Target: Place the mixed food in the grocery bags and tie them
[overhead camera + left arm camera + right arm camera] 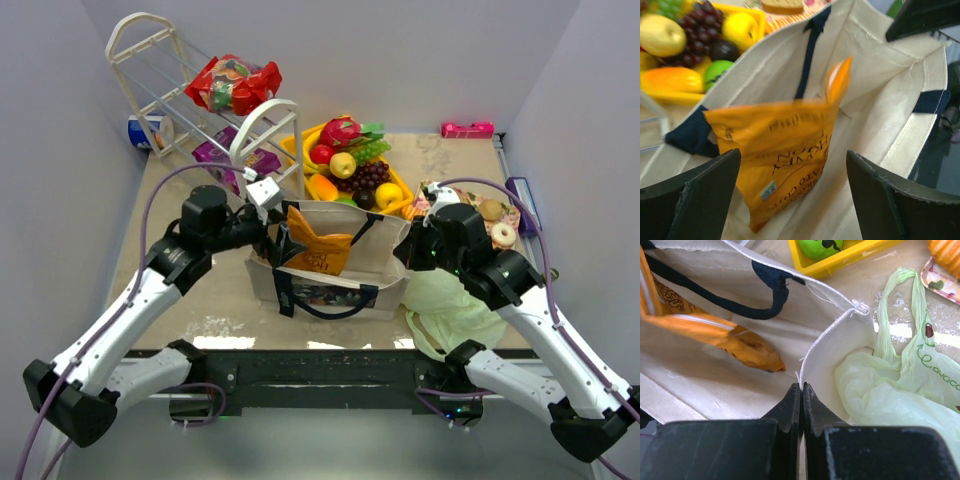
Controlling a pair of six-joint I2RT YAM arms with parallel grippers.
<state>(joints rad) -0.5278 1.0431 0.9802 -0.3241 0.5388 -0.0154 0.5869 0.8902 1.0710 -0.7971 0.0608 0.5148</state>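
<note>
Left fingers (pixel 705 195) spread above chip bag (pixel 785 150) (seemingly loose); right fingers (pixel 801 402) pinching tote (pixel 837 352)

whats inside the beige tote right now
One orange chip bag is inside the tote, loose below the open left gripper. The right gripper pinches the tote's rim. The canvas bottom shows around the bag, and nothing else can be seen there.

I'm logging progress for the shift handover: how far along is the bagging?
Done: one orange chip bag is inside the beige tote. In hand: the left gripper stands open over it; the right gripper is shut on the tote's rim. Left: toy fruit in the yellow tray, snack packets on the white rack, the pale-green bag lying crumpled beside the tote, and tying.
</note>
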